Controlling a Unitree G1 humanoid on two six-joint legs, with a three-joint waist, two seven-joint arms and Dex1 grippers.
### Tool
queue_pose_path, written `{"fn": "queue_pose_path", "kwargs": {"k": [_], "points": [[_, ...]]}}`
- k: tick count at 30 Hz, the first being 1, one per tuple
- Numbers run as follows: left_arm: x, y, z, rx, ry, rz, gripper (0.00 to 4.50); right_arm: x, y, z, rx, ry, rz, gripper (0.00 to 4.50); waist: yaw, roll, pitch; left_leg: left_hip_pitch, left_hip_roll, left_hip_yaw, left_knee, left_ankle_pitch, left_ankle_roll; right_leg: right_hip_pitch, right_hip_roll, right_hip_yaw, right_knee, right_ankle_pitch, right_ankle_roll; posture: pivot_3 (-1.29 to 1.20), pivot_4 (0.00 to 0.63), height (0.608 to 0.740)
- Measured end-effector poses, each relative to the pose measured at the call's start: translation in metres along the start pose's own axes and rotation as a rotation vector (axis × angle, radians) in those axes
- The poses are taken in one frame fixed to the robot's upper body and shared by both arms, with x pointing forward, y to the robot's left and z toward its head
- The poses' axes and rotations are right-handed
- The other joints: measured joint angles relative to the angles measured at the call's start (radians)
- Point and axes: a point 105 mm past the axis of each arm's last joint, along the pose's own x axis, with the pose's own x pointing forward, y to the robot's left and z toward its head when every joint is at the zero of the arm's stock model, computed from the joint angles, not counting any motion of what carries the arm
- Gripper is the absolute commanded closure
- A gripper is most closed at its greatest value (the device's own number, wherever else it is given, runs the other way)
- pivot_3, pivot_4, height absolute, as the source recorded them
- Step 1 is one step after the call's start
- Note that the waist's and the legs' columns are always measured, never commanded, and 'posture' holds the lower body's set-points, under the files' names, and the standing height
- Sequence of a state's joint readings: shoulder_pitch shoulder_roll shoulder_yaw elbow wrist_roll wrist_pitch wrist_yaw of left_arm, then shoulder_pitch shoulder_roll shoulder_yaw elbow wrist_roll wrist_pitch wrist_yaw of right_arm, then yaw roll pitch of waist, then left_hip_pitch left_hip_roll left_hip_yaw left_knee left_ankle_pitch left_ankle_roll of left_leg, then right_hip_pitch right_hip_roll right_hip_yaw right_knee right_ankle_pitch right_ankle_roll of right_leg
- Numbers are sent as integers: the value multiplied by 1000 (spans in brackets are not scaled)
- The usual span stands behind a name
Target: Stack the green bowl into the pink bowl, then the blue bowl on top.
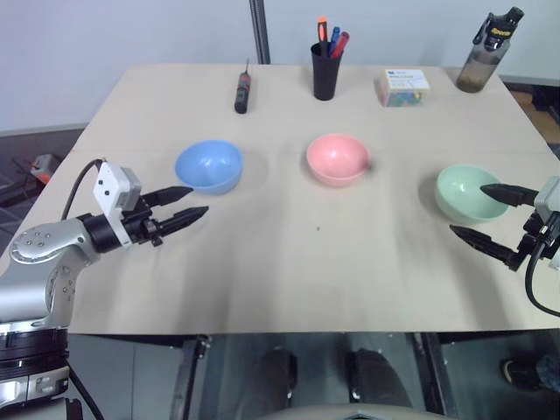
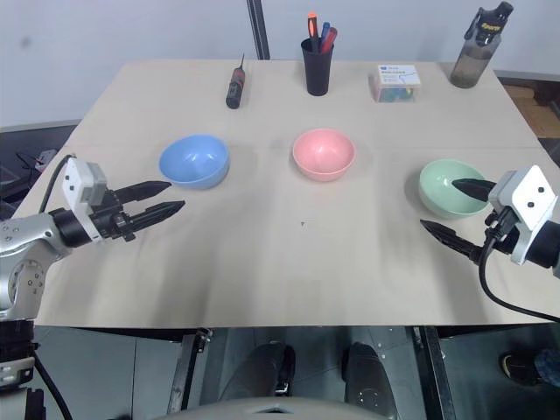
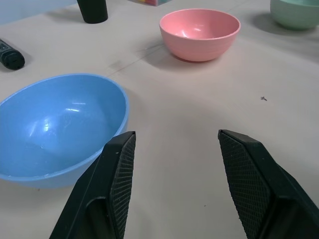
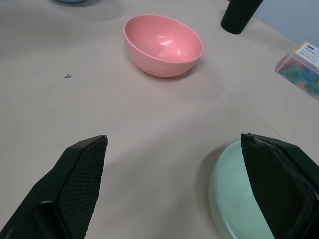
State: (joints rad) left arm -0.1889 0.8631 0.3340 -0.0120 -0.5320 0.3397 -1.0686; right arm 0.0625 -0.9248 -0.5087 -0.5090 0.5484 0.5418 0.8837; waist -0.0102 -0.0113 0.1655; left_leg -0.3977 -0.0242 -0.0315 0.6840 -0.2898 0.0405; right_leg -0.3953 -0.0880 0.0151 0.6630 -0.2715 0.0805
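Observation:
Three bowls stand apart in a row on the light table. The blue bowl (image 1: 208, 164) is on the left, the pink bowl (image 1: 337, 157) in the middle and the green bowl (image 1: 464, 191) on the right, all upright and empty. My left gripper (image 1: 194, 201) hovers open just in front of the blue bowl, with nothing between its fingers. My right gripper (image 1: 468, 208) is wide open at the green bowl's near right side. Its upper finger (image 1: 503, 192) reaches over the rim and the lower one sits in front of the bowl. The right wrist view has the green bowl (image 4: 239, 199) beside one finger.
Along the table's far edge are a dark screwdriver (image 1: 242, 92), a black cup of pens (image 1: 325, 66), a small box of coloured clips (image 1: 403, 87) and a dark water bottle (image 1: 486, 54). The bare table (image 1: 315, 254) stretches in front of the bowls.

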Motion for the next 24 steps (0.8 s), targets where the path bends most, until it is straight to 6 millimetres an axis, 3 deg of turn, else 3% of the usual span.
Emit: {"fn": "queue_pose_path", "kwargs": {"k": [6, 12, 19, 24], "points": [[6, -7, 15, 3, -53, -45, 1703, 17, 1, -1, -35, 0, 8, 0, -1, 0, 0, 0, 0, 0, 0, 0, 0, 0, 0, 0, 0, 0, 0, 0, 150, 740], [19, -21, 26, 7, -110, -113, 1703, 62, 8, 9, -83, -64, 70, 0, -6, 0, 0, 0, 0, 1, 0, 2, -4, -1, 1, 1, 0, 0, 0, 0, 150, 740], [29, -47, 35, 21, -164, -235, 1703, 157, 12, 24, -112, -127, 104, 0, -12, 0, 1, -1, 0, 2, 0, 3, -4, -3, 1, 1, 1, 0, 0, 0, 150, 740], [30, -58, 40, 29, -195, -269, 1703, 208, 20, 40, -179, -151, 142, 0, -11, 0, 1, -3, -1, 1, -1, 3, -5, -5, 1, 1, 0, 0, 0, 0, 150, 740]]}}
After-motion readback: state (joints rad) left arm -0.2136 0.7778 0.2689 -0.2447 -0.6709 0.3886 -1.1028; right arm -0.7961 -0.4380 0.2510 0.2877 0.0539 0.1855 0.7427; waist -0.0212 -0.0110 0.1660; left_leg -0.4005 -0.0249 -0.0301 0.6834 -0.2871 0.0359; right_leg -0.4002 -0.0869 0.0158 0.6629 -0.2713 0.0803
